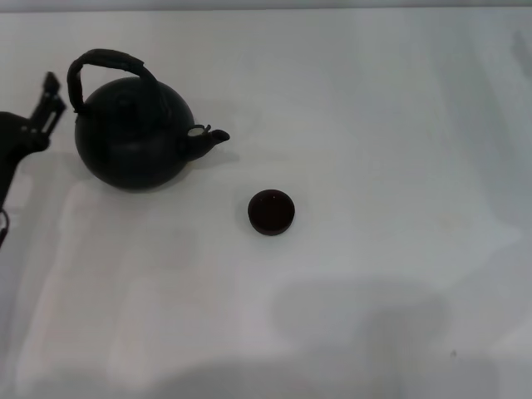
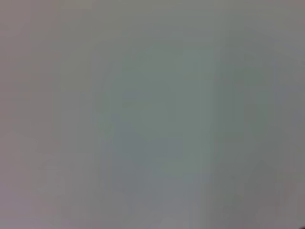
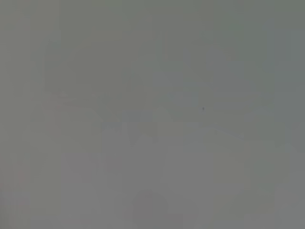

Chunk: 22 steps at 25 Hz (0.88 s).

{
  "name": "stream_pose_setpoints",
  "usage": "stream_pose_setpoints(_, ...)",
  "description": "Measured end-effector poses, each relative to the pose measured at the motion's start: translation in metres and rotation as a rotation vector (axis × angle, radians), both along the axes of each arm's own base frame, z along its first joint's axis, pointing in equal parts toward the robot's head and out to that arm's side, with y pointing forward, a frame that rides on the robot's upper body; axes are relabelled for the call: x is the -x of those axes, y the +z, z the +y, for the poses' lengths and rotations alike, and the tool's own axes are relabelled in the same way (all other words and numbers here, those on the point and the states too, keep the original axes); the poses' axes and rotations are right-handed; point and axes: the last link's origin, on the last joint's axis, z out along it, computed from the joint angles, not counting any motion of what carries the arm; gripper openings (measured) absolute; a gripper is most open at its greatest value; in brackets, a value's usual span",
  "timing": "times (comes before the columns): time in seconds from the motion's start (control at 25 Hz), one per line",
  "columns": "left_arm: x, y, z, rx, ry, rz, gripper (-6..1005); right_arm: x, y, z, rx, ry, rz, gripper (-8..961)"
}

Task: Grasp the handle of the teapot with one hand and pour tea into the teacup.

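Observation:
The matte black teapot (image 1: 133,137) stands upright at the left of the white table in the head view, its short spout (image 1: 209,138) pointing right toward the teacup. Its dark wrapped handle (image 1: 108,60) arches over the top. The small dark teacup (image 1: 271,211) stands alone near the middle, to the right of the teapot and nearer to me. My left gripper (image 1: 56,93) is at the far left edge, just left of the handle and apart from it, with its fingers fully open and empty. My right gripper is out of view. Both wrist views show only bare surface.
The white table (image 1: 374,125) stretches wide to the right of the cup and behind it. A soft shadow (image 1: 357,332) lies on the table near the front edge.

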Motion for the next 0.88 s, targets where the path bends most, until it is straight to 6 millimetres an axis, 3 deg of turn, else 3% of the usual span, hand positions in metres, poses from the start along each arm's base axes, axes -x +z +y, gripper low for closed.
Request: stream_pose_setpoints(0.88, 0.021, 0.031, -0.003, -0.174, 0.109, -0.122, 835, 0.000, -0.013, -0.016, 0.021, 0.043, 0.017, 845)
